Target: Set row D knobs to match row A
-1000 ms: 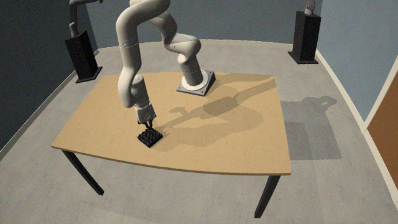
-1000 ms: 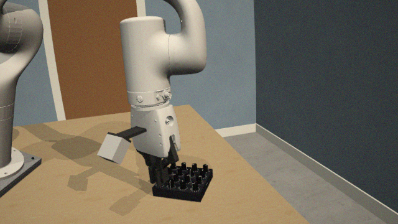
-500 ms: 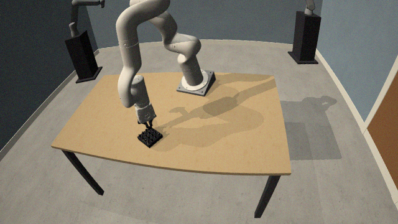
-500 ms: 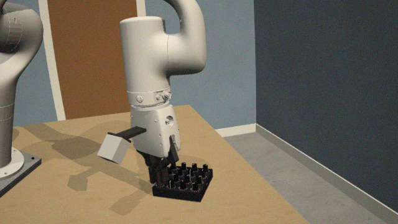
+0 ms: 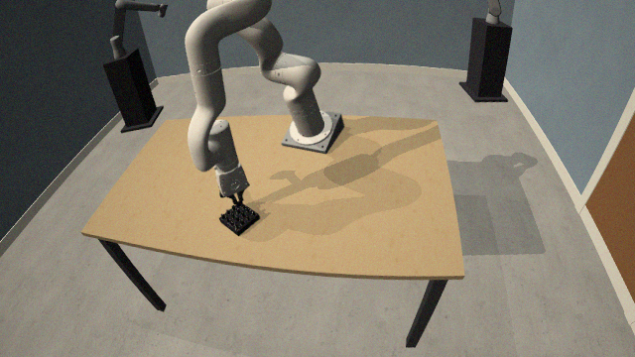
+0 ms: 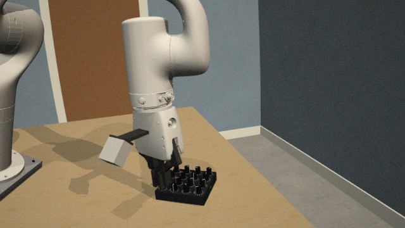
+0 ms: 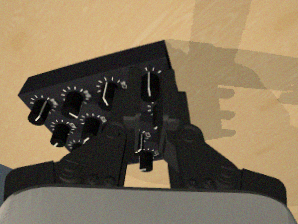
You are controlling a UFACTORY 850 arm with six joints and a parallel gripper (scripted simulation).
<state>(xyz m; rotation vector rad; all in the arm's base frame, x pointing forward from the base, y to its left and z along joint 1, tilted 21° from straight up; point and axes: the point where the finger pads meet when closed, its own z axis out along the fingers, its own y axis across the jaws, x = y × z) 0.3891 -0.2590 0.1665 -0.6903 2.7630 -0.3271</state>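
Knob box, black, sits on the wooden surface, near the long edge away from the arm's base plate. Box looks level; its feet are too small to make out. Gripper is down at one corner of the box, fingers close together on either side of the corner knob, pinching it; contact at the tips is dark and hard to see. White line on that knob's top shows between the fingers in the wrist view, with pale marks fanned around its far end. Along the same edge of the box stand three more knobs: the next one, then another, then the farthest, their lines at differing angles. Further knobs stand inward on the box, some partly covered by the fingers. Names too blurred to read, so cannot say which row or number is in the grip. Pale block on a dark bracket juts from the gripper body, above the surface and to one side of the box. White arm arches over from its base, which stands well apart from the box. Shadows of the arm fall across the surface beside the box.

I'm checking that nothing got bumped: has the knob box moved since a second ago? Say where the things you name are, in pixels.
No, the knob box [image 5: 239, 218] [image 6: 181, 197] [image 7: 95, 65] sits in the same place relative to the table's edges in the top view.
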